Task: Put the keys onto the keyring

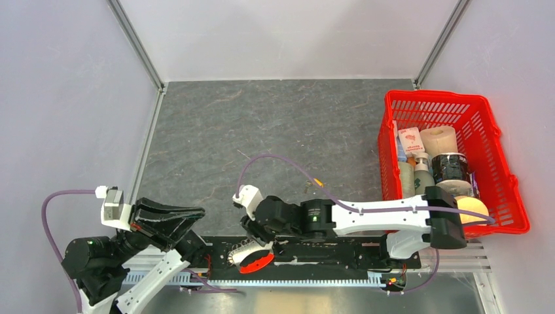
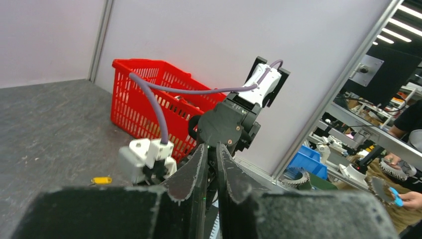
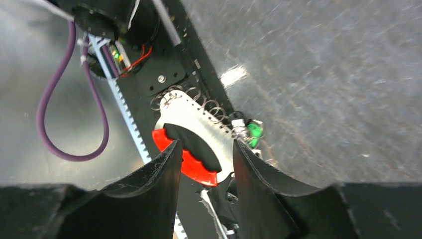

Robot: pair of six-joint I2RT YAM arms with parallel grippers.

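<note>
- Keyring [image 1: 256,261] of thin metal loops with a red oval plastic fob [image 3: 191,169] and a small green tag [image 3: 255,130] lies on the black base strip [image 1: 327,252] at the near edge, between the two arm bases.
- Right gripper [image 3: 208,145] hangs just above it, jaws spread moderately wide on either side of the fob, gripping nothing.
- Left gripper [image 2: 211,149] sits to the near left, its fingers parted by only a thin slit, with nothing between them.
- Small yellow-tagged key [image 1: 317,184] lies loose on the grey stone-patterned table [image 1: 262,124], farther out, well apart from the keyring.
- Red plastic basket [image 1: 451,104] stands at the far right.
</note>
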